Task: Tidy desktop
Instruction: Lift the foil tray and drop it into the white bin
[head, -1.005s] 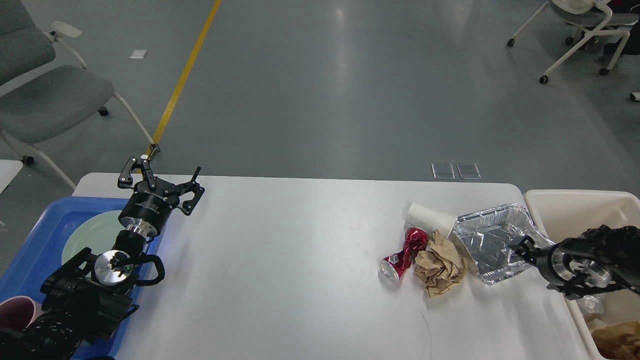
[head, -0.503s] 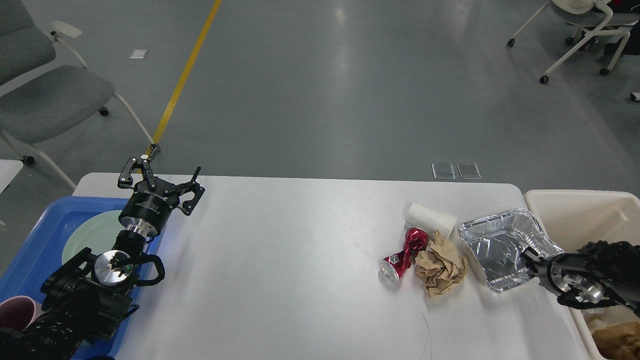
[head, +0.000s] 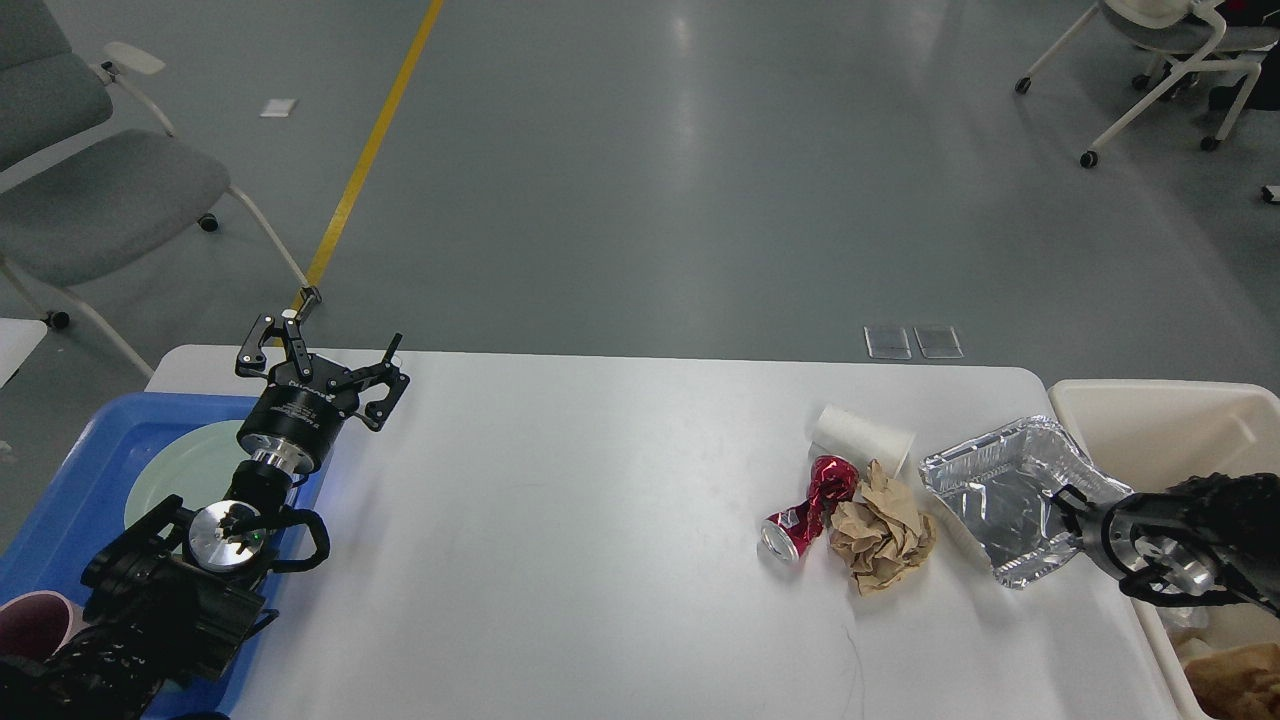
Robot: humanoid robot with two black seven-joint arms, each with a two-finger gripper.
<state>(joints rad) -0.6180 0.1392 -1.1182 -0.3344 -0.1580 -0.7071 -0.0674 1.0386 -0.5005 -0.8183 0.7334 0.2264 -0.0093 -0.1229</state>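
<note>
Desktop (head: 600, 520) before you, right gripper (head: 1062, 505) at four o'clock clenched on foil tray (head: 990, 490), crushed can (head: 808, 508) beside paper wad (head: 882, 530), left gripper (head: 325, 345) at nine o'clock, fingers spread, empty.

Grey polished floor (head: 700, 180) stretches out behind, catching pale streaks of overhead light up near the top. A yellow line (head: 372, 150) runs diagonally across it on the left. Beside that sits a grey padded chair (head: 90, 190) on castors. Top right, a white-framed wheeled chair (head: 1165, 60). 2 clear plates (head: 912, 341) lie flat on the floor.
</note>
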